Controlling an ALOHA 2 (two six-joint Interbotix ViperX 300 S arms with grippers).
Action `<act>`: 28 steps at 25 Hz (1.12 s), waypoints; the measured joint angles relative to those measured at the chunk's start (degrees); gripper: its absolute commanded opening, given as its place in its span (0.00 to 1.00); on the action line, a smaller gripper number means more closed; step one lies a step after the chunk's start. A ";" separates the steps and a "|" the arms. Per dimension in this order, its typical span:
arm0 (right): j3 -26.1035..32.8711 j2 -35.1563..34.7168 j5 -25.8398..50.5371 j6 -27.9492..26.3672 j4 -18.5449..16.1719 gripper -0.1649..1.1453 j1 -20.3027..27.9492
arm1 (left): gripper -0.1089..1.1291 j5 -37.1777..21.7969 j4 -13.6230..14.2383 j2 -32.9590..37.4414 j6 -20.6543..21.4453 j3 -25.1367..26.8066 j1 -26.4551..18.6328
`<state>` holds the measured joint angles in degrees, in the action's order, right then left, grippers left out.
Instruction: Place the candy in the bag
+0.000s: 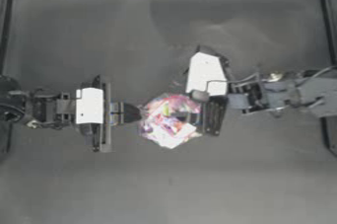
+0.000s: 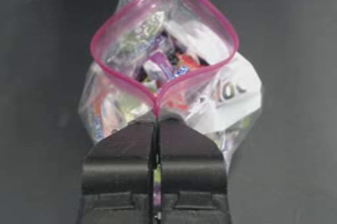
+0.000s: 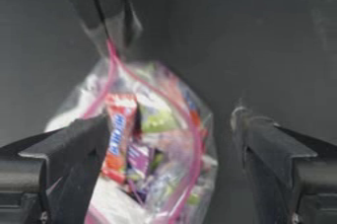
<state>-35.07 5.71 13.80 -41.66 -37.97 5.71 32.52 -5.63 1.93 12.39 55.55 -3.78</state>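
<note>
The bag (image 1: 170, 120) is a clear zip pouch full of colourful sweets, near the table's middle. My left gripper (image 1: 135, 114) is at the bag's left end. In the left wrist view it (image 2: 156, 119) is shut on the pink seal strip, and the bag (image 2: 220, 99) has its mouth gaping open. My right gripper (image 1: 212, 117) is at the bag's right side. In the right wrist view it (image 3: 174, 159) is open, with the top of the bag (image 3: 158, 168) between its fingers, close to one finger (image 3: 72, 159). I cannot tell the candy from the other sweets in the bag.
The dark table (image 1: 164, 30) has a raised frame along its far edge and sides. The right arm's white wrist block (image 1: 205, 74) sits just behind the bag. No loose things show on the table around the bag.
</note>
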 measured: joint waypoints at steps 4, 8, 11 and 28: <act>-1.49 3.34 -1.49 -0.18 0.00 0.89 0.00 | 0.12 -0.09 0.18 2.72 1.32 0.70 0.00; -2.72 5.19 -2.20 -0.44 0.09 0.89 -0.09 | 0.12 -0.18 0.09 5.27 2.29 1.32 -0.09; -3.25 5.98 -2.20 -0.44 0.18 0.89 -0.35 | 0.12 -0.26 0.00 6.59 2.29 1.85 -0.09; -5.19 9.40 -2.29 -0.79 0.26 0.89 -1.32 | 0.19 -0.26 -0.97 8.79 2.29 4.48 -0.26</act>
<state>-40.25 15.12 11.51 -42.45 -37.71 4.39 32.26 -6.59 10.72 14.68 60.03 -4.04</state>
